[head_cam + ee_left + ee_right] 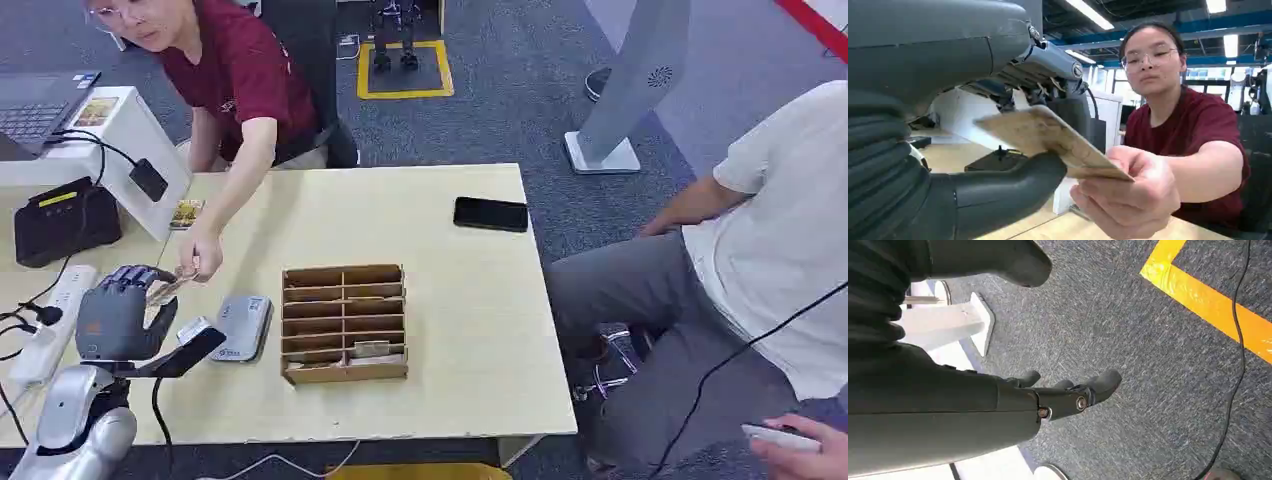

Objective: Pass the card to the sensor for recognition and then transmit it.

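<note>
My left hand [120, 315] is raised over the table's left side and pinches a tan card [165, 290] between thumb and fingers. In the left wrist view the card [1048, 135] lies on my thumb [1003, 185], under the fingers. A person's hand [1128, 200] grips its far end, so both of us hold it. That person in a dark red shirt [240, 80] reaches in from the far side of the table. The grey sensor pad [243, 327] lies flat just right of my left hand. My right hand [1063, 395] hangs over the carpet, fingers apart, holding nothing.
A brown divided card box [345, 322] sits mid-table, with a card [370, 349] in a front slot. A black phone [490, 214] lies at the far right. A black terminal [65, 220], a power strip [50, 335] and a white stand [120, 130] crowd the left. Another person [760, 260] sits at right.
</note>
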